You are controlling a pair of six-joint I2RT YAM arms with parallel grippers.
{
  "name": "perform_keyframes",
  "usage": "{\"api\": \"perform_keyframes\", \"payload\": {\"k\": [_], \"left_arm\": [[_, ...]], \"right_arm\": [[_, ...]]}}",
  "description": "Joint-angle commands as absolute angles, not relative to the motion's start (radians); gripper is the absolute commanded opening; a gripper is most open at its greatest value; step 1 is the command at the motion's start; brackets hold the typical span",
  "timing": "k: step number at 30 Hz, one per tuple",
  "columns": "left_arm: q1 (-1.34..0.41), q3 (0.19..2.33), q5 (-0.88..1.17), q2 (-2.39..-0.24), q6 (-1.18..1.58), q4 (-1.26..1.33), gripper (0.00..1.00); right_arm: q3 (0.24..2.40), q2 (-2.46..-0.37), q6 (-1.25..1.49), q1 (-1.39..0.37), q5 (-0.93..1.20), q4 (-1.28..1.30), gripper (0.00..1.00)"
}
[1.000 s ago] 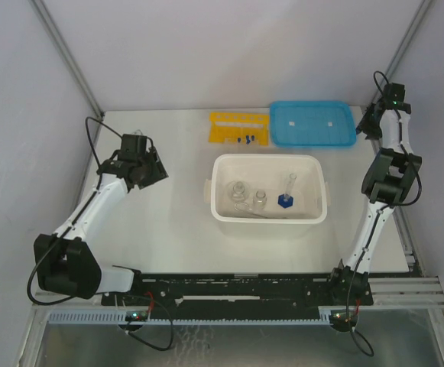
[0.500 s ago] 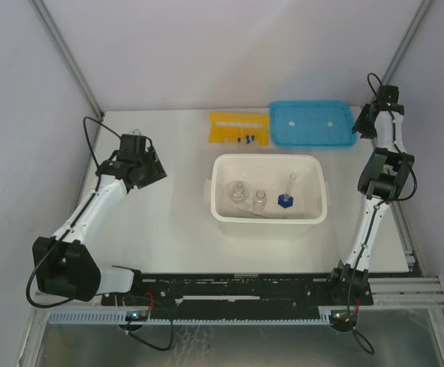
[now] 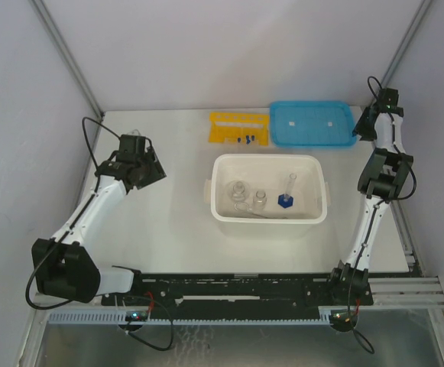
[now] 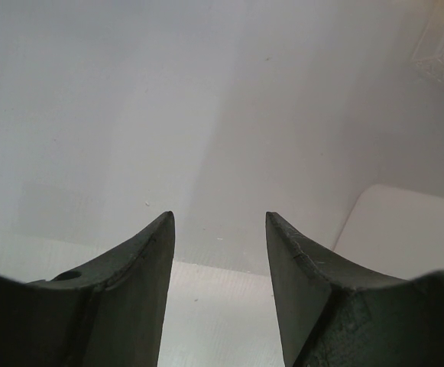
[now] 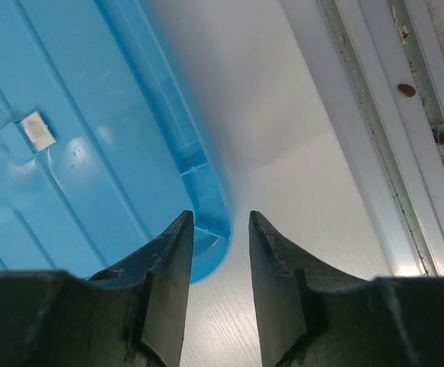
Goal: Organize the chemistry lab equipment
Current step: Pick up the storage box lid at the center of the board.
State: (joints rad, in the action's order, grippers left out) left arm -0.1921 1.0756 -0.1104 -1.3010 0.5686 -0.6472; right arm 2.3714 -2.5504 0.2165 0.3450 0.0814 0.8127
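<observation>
My right claw [image 5: 220, 294] hangs part open and empty at the blue lid [image 5: 76, 145] corner, 2 o'clock. Left claw [image 4: 218, 294] is open, empty, at 9. Glassware [image 3: 260, 197] sits in the tub [image 3: 313, 215]; the tubes [image 3: 244, 140] lie on the yellow rack [image 3: 225, 128] at 12. I guess closing the tub is next, so grip that rim.

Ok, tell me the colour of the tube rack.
Yellow; the tube rack shows best in the top external view.

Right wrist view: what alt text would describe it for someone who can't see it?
Two dark gripper fingers stand slightly apart with nothing between them, above the rounded corner of a blue lid lying on a white table. A metal rail runs along the right.
</observation>
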Motion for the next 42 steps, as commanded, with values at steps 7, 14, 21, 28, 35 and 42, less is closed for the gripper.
{"api": "perform_keyframes", "payload": {"k": [7, 14, 21, 28, 35, 42], "left_arm": [[-0.197, 1.057, -0.127, -1.252, 0.588, -0.638, 0.56], [-0.197, 1.036, -0.123, -1.24, 0.597, -0.628, 0.56], [-0.195, 1.009, -0.137, -1.217, 0.61, -0.626, 0.56], [-0.192, 0.989, -0.153, -1.189, 0.608, -0.636, 0.56], [-0.187, 0.979, -0.141, -1.172, 0.606, -0.627, 0.56], [-0.186, 1.008, -0.095, -1.179, 0.589, -0.609, 0.56]], "right_arm": [[2.444, -2.569, 0.214, 0.361, 0.092, 0.814, 0.31], [2.445, -2.576, 0.21, 0.358, 0.099, 0.837, 0.31], [2.517, -2.642, 0.209, 0.349, 0.129, 0.939, 0.3], [2.526, -2.647, 0.201, 0.334, 0.089, 0.946, 0.28], [2.518, -2.636, 0.211, 0.342, 0.094, 0.949, 0.0], [2.298, -2.498, 0.302, 0.365, 0.142, 0.829, 0.0]]}}
